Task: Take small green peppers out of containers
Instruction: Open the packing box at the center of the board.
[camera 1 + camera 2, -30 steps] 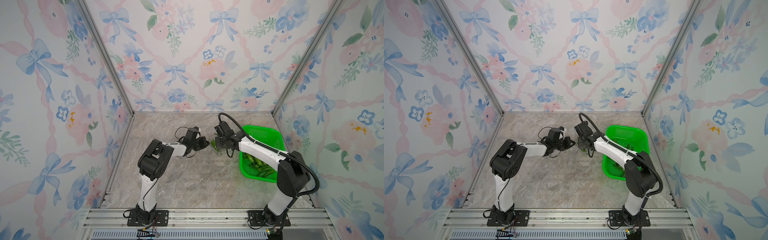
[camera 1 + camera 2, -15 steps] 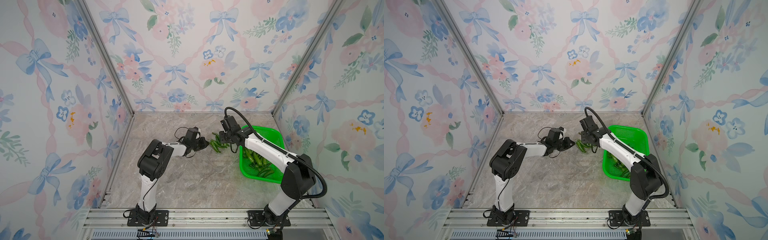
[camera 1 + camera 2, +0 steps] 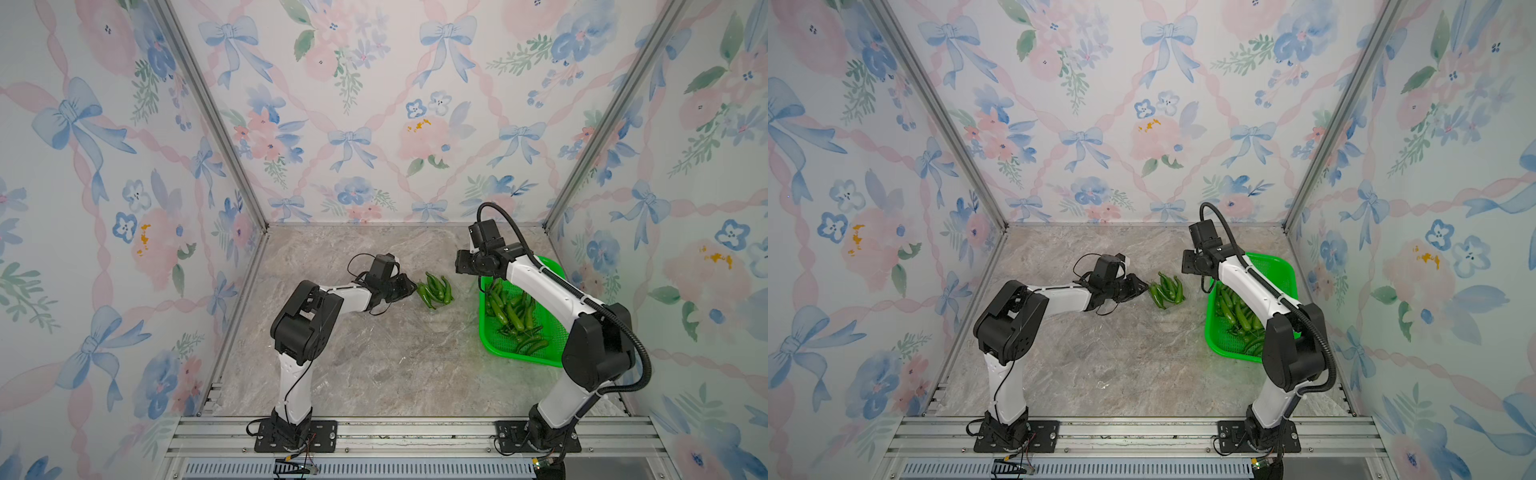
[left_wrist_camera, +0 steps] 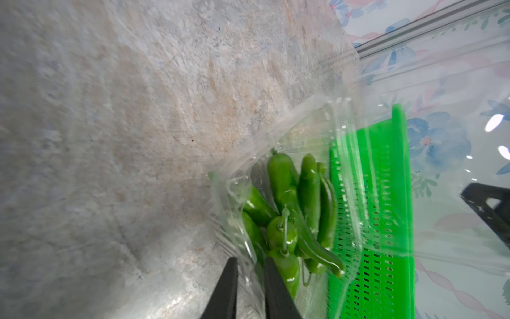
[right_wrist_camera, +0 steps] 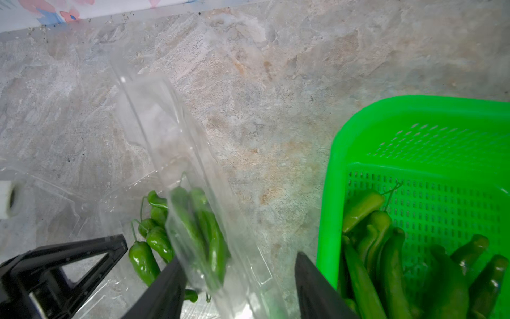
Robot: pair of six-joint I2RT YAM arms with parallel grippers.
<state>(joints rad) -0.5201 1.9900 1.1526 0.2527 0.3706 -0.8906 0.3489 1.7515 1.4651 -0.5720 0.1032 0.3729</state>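
Centrally, peppers (image 3: 435,291) lie bunched in a clear container (image 4: 303,118) on the table (image 3: 374,374), near the green basket (image 3: 483,328), which holds more. Left gripper (image 4: 249,262), low at the container's edge, has its fingers slightly parted about the thin plastic, unclamped. Right gripper (image 5: 238,258) hangs above, fingers spread wide either side of the container's raised flap, grasping nothing.

The left arm (image 3: 347,296) stretches low and almost level toward the green basket (image 3: 482,328). The left gripper (image 4: 249,262) stops well short of it, its fingers (image 4: 225,287) a narrow gap apart. The right arm (image 3: 540,286) arches over the basket, wrist bent downward. The right gripper (image 5: 238,259) hangs just outside the basket's wall, on the side facing the left arm, fingers (image 5: 311,284) spread wide.
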